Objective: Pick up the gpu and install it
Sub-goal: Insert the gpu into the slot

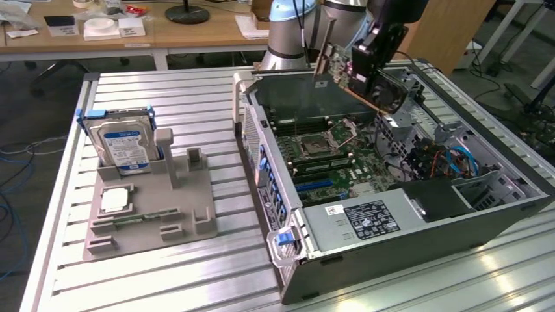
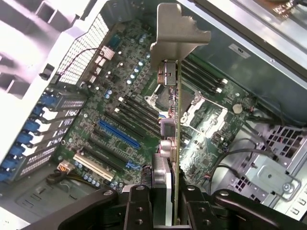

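The slatted table [image 1: 173, 97] is carrying the open computer case [image 1: 416, 240], which is lying on its side with the motherboard [image 2: 120, 110] facing up, while the gpu [image 2: 175, 96] is hanging tilted in the air over the board, clear of its slots, and the gripper [image 2: 165, 206] is pinching the card's edge between closed fingers.

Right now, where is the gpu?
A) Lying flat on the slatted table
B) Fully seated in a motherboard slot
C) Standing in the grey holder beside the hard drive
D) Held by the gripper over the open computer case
D: the gripper is clamped on the gpu, which hangs above the motherboard inside the open computer case.
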